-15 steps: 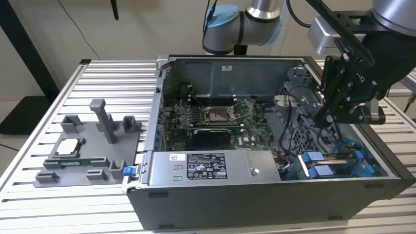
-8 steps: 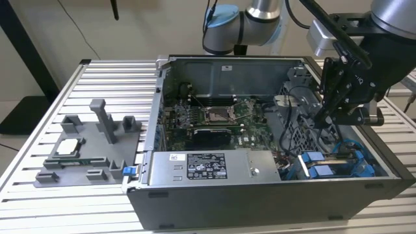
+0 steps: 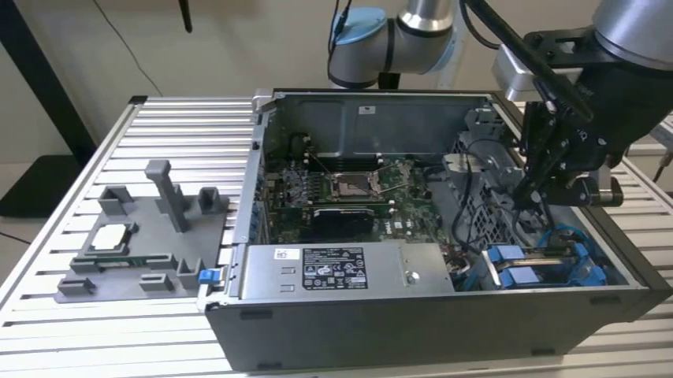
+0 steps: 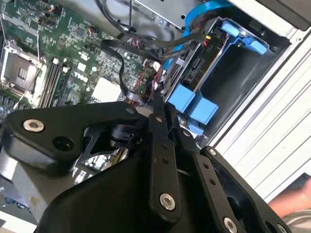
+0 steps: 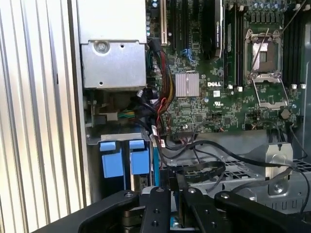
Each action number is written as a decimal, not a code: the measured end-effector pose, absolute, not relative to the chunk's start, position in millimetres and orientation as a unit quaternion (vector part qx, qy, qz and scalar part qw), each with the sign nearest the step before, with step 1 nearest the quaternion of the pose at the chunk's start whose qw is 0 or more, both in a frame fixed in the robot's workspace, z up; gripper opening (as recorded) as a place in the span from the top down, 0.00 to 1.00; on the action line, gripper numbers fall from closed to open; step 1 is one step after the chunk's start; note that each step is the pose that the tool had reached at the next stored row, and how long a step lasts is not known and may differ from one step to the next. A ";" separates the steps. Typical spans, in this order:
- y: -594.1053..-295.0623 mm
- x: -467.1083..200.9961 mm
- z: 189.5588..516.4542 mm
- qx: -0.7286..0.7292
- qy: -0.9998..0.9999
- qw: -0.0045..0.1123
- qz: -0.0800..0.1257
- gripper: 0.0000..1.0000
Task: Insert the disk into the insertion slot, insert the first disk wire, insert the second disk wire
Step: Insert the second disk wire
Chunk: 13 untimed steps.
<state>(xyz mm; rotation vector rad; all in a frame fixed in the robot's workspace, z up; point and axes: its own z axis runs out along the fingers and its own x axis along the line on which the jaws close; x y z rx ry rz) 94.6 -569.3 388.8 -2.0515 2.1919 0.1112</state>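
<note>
The disk (image 4: 197, 68) sits in the insertion slot (image 4: 238, 73) at the case's corner, with its blue carrier (image 4: 194, 104) at the slot's mouth. In the exterior view the blue carrier tabs (image 3: 515, 274) lie in the bay at that view's lower right. My gripper (image 3: 534, 201) hangs inside the case just above and behind the bay. Its black fingers (image 4: 158, 126) are closed together at the end of a flat black disk wire (image 4: 121, 68), which loops back toward the motherboard. That wire (image 5: 199, 170) curves just beyond the fingertips (image 5: 167, 191) in the first wrist view, beside the blue tabs (image 5: 138, 160).
The grey power-supply box (image 3: 347, 269) lies along the case's front wall. The motherboard (image 3: 347, 189) with its CPU socket (image 5: 265, 58) fills the case floor. Loose cable bundles (image 5: 158, 104) cross near the bay. A grey fixture (image 3: 147, 244) stands on the slatted table at the exterior view's left.
</note>
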 end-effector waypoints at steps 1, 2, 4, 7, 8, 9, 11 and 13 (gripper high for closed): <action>-569.5 94.3 388.3 -0.681 0.728 0.071 0.034 1.00; -569.7 94.0 387.8 -0.682 0.727 0.074 0.031 1.00; -570.3 93.6 386.9 -0.682 0.727 0.078 0.024 1.00; -571.1 93.2 385.6 -0.682 0.726 0.084 0.016 1.00; -571.4 93.1 385.1 -0.682 0.726 0.085 0.013 1.00; -571.6 93.0 384.5 -0.683 0.726 0.087 0.011 1.00; -571.7 93.1 382.8 -0.683 0.725 0.088 0.007 1.00; -571.7 93.0 381.0 -0.683 0.725 0.090 0.003 1.00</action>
